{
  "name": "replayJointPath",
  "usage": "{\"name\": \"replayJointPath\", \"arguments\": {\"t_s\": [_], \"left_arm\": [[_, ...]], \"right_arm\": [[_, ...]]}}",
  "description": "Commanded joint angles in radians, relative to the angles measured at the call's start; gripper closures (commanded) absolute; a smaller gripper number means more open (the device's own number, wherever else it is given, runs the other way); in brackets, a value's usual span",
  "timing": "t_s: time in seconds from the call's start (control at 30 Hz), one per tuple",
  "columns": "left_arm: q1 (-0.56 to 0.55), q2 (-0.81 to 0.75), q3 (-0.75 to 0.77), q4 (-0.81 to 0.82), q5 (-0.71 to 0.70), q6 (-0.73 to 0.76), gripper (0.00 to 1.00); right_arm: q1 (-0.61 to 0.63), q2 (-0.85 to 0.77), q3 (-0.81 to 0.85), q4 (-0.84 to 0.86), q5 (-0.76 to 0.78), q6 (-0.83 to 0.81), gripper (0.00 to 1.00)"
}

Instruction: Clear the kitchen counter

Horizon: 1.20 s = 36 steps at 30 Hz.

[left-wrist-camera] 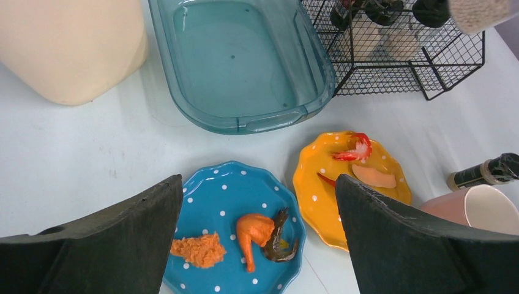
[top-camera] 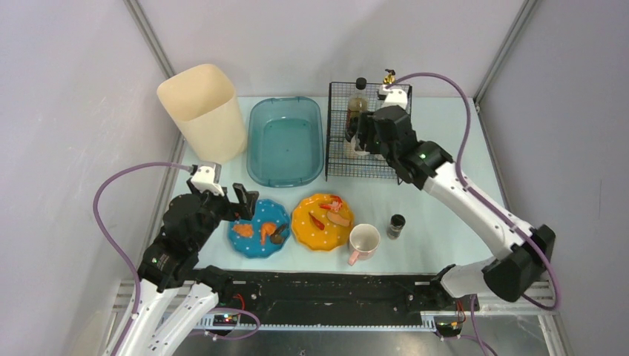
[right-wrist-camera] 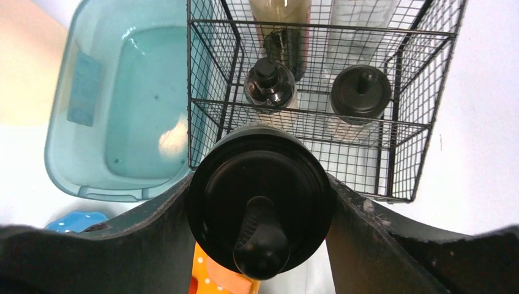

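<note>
The pale blue kitchen counter (top-camera: 445,215) carries a blue dotted plate (top-camera: 258,228) with food scraps, an orange dotted plate (top-camera: 320,221) with scraps, a pink mug (top-camera: 363,242) and a small dark bottle (top-camera: 396,226). My left gripper (left-wrist-camera: 258,184) is open and empty, hovering over the blue plate (left-wrist-camera: 232,202), one jaw on each side. My right gripper (right-wrist-camera: 260,205) is shut on a black-capped bottle (right-wrist-camera: 263,171), held upright over the black wire basket (right-wrist-camera: 404,122). In the top view that gripper (top-camera: 363,135) is over the basket's middle.
A teal basin (top-camera: 285,141) sits behind the plates, with a cream bin (top-camera: 202,111) to its left. The wire basket (top-camera: 367,167) at the back holds four more bottles (right-wrist-camera: 269,86) (right-wrist-camera: 360,92). Metal rails edge the counter.
</note>
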Motion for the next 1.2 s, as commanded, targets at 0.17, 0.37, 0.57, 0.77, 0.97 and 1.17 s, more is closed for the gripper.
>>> {"name": "replayJointPath", "arguments": {"t_s": [0.17,0.37,0.57,0.77,0.97,1.17], "left_arm": [[0.006,0.010,-0.001,0.015,0.007,0.010,0.02],[0.008,0.013,0.000,0.014,0.007,0.010,0.02],[0.007,0.014,-0.002,0.015,0.005,0.010,0.02],[0.007,0.014,0.000,0.014,0.005,0.010,0.02],[0.008,0.015,0.000,0.014,0.007,0.010,0.02],[0.008,0.017,0.000,0.014,0.008,0.011,0.02]], "right_arm": [[0.004,0.186,0.156,0.061,-0.013,-0.020,0.77],[0.003,0.288,0.200,0.066,-0.007,-0.023,0.78],[-0.005,0.387,0.224,0.057,-0.011,-0.020,0.78],[-0.013,0.462,0.243,0.047,-0.009,-0.024,0.78],[-0.020,0.520,0.236,0.043,-0.004,-0.024,0.77],[-0.029,0.546,0.219,0.042,-0.018,-0.015,0.62]]}}
